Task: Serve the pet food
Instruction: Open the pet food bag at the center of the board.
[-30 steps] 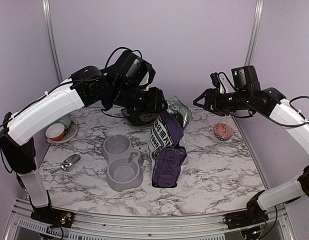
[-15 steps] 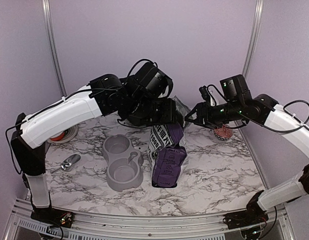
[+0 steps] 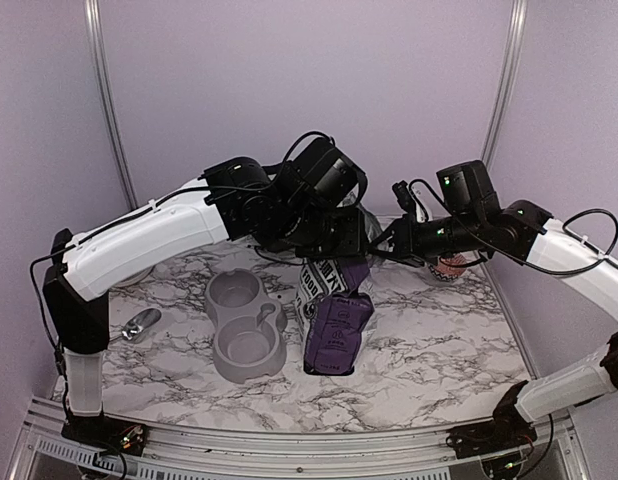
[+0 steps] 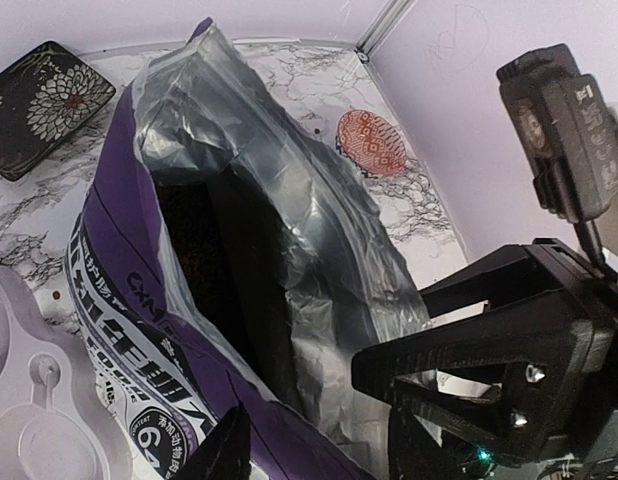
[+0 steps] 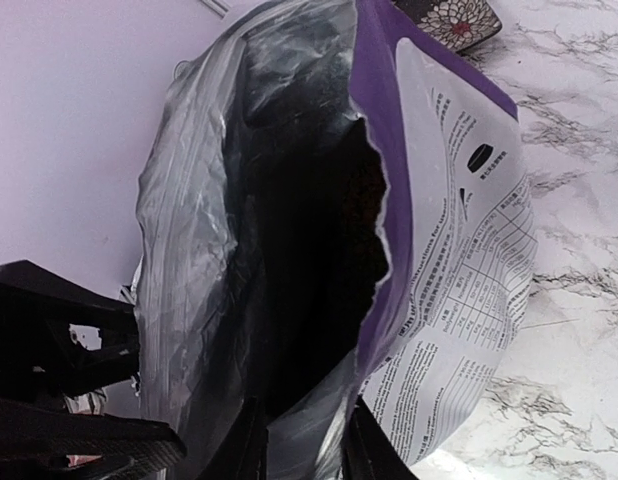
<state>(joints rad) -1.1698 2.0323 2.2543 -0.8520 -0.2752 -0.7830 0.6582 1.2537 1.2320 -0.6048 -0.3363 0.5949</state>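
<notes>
Marbled table (image 3: 439, 345) holds an open bag (image 3: 334, 330), contents unseen; both jaws straddle its rim, grip unclear.

Glossy, crinkled plastic film on the bag (image 3: 334, 310), silvery lining (image 4: 279, 180) inside. Matt grey plastic bowl (image 3: 244, 325) at nine o'clock; shiny metal scoop (image 3: 139, 325).

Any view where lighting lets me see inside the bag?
No: top external is evenly lit, but the mouth of the bag is blocked; left wrist leaves the interior in black shadow, with soft sheen on the foil; right wrist is equally dark inside.
</notes>
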